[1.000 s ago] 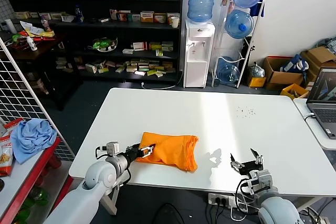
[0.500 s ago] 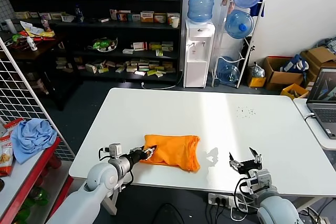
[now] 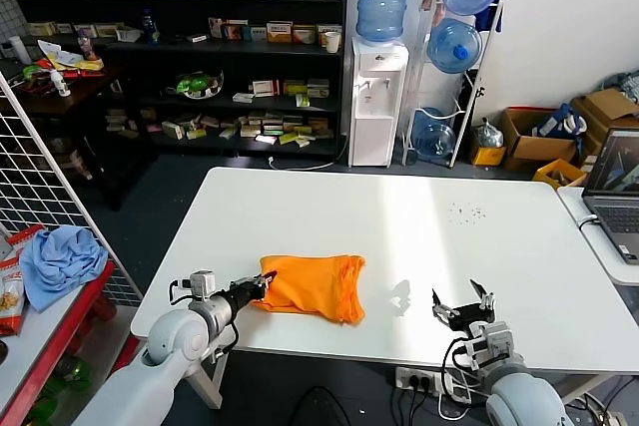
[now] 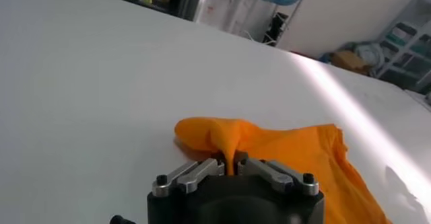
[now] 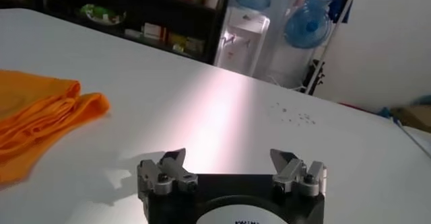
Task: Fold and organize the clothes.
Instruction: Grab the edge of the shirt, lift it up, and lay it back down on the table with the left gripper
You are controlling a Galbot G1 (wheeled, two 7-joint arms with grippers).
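Left gripper (image 3: 258,289) is pinched on the shirt's (image 3: 310,286) left end; the shirt runs lengthwise toward the right gripper (image 3: 460,304), which sits gaping, well apart, on the table (image 3: 419,216).

white table (image 3: 399,236) — sunlit | dark shelves (image 3: 200,47) — back wall | water dispenser (image 3: 377,97)

white table (image 3: 419,236), folded orange T-shirt (image 3: 310,286)

bright daylight, from far right | glare band across white table (image 3: 439,236) | soft shadows near right gripper (image 3: 461,303) | wrist views soft, background blurred
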